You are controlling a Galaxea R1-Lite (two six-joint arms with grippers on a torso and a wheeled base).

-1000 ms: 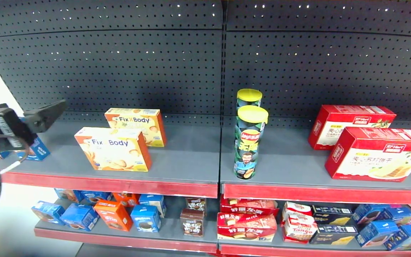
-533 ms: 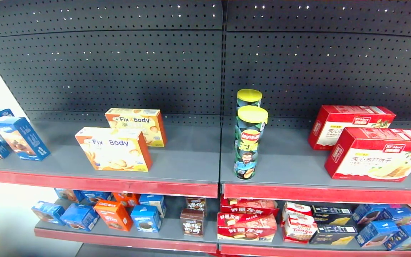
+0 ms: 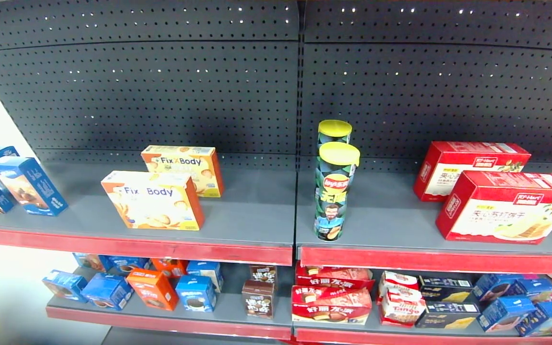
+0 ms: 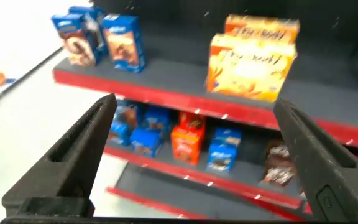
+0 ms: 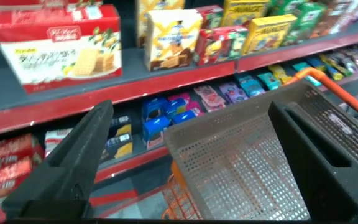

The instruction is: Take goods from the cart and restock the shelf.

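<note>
The upper shelf (image 3: pixel 257 211) carries two orange biscuit boxes (image 3: pixel 154 199), two yellow-lidded chip cans (image 3: pixel 336 191) and two red cracker boxes (image 3: pixel 506 206). Blue cookie boxes (image 3: pixel 27 184) stand at its left end. In the left wrist view my left gripper (image 4: pixel 196 104) is open and holds nothing, in front of the orange boxes (image 4: pixel 253 65) and the blue boxes (image 4: pixel 101 37). My right gripper (image 5: pixel 191 107) is also open with nothing in it, above the grey perforated cart basket (image 5: pixel 229 149), which has an orange frame (image 5: pixel 316 76).
The lower shelf (image 3: pixel 170 316) is packed with several small blue, orange, brown and red boxes. A dark pegboard (image 3: pixel 185 91) backs the shelf. In the right wrist view a red box (image 5: pixel 55 43) and yellow packs (image 5: pixel 166 37) line the shelf beside the cart.
My left arm has drawn back out of the head view at the left edge, uncovering the blue boxes. The goods on the shelf have not moved.
</note>
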